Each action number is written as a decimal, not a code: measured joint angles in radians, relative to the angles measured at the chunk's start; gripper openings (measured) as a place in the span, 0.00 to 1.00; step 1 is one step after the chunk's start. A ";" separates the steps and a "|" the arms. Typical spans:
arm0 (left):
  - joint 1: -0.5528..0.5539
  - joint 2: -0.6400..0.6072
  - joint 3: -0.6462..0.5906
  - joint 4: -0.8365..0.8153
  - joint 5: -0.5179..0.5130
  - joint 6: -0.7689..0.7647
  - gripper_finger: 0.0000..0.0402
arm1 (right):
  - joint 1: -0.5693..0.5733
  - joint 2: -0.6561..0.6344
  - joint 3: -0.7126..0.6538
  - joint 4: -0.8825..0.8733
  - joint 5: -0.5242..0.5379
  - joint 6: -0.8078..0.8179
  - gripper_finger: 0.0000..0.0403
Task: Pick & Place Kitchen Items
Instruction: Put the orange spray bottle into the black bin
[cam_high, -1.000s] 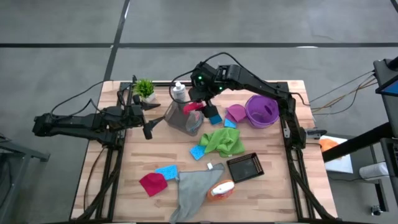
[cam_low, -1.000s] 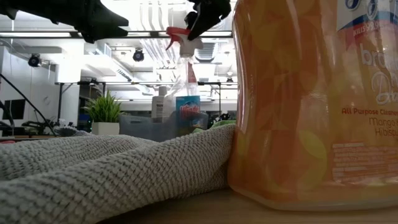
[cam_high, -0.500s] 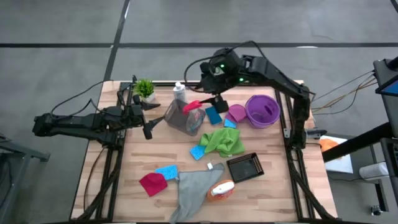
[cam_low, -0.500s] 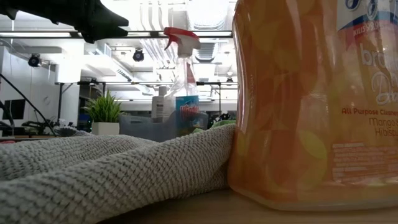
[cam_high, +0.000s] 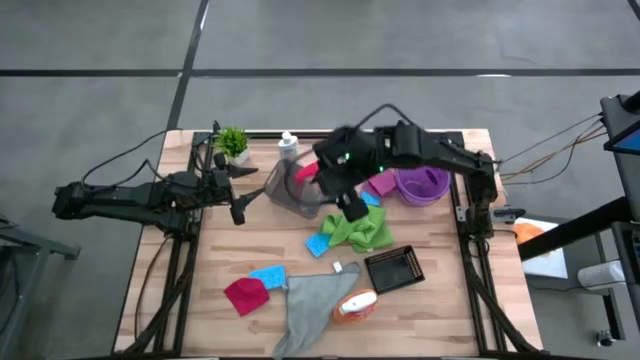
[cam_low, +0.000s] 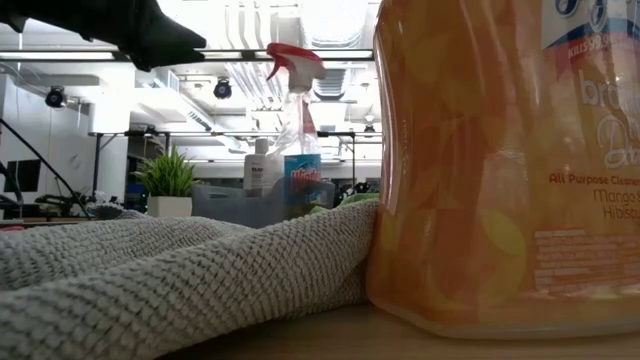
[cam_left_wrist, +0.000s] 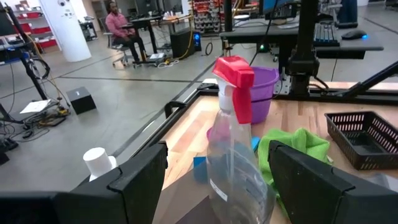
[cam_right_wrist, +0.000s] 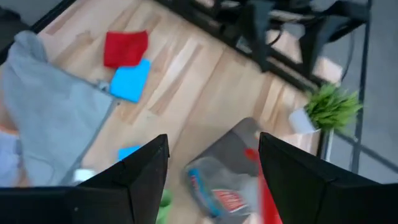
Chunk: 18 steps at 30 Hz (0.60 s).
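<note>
Kitchen items are mostly lying loose: the spray bottle (cam_high: 303, 176) is standing in the grey bin (cam_high: 290, 190) at upper centre, while cloths and sponges are sitting scattered across the lower surface (cam_high: 220, 255). The right end effector (cam_high: 352, 208) is hovering, fingers spread and empty, over the green cloth (cam_high: 360, 228) at centre; the left end effector (cam_high: 238, 205) is waiting wide open and empty at centre left.

Right hand (cam_high: 349, 207) open mid-table; left hand (cam_high: 238, 206) open, raised.

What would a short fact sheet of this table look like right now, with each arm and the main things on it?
left gripper: open, at the left edge of the table, facing the bin
right gripper: open, empty, above the green cloth
spray bottle: upright in the grey bin
purple bowl: back right
orange bottle: standing at the front, beside the grey cloth
</note>
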 joint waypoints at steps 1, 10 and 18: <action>0.000 0.000 0.000 -0.004 0.000 0.000 0.69 | 0.018 0.001 0.000 -0.009 0.016 0.019 0.60; 0.000 0.000 0.000 -0.035 -0.001 0.007 0.69 | 0.194 0.038 -0.001 -0.063 0.192 0.145 0.60; 0.000 0.000 0.000 -0.042 -0.001 0.007 0.69 | 0.290 0.047 -0.001 -0.111 0.333 0.261 0.60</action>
